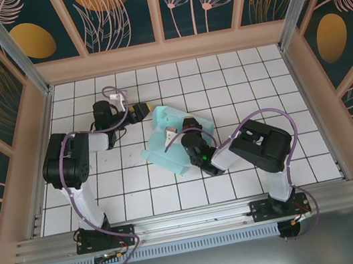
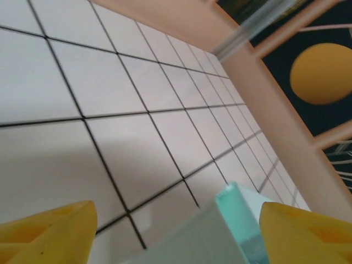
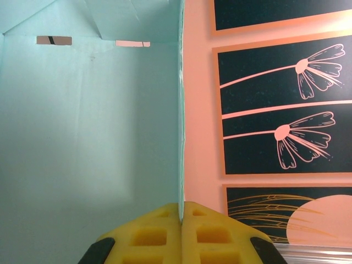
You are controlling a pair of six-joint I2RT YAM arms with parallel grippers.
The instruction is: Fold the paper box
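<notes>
reaching in from its base at the near edge, the right arm angled left toward the middle of the white gridded table. there the right gripper was clamped on the paper box, its yellow pads pressed together over a thin upright edge of the card. the mint-blue panel beside that edge spread flat to the left in the wrist view, with two small slots near its top. the box lay partly folded at the table's centre, flaps raised. just beyond it, the left gripper stood open at the box's far-left corner. its yellow fingers were spread wide, and a pale card corner rose between them, close to the right-hand one. behind, dark floral wall panels closed the far side.
</notes>
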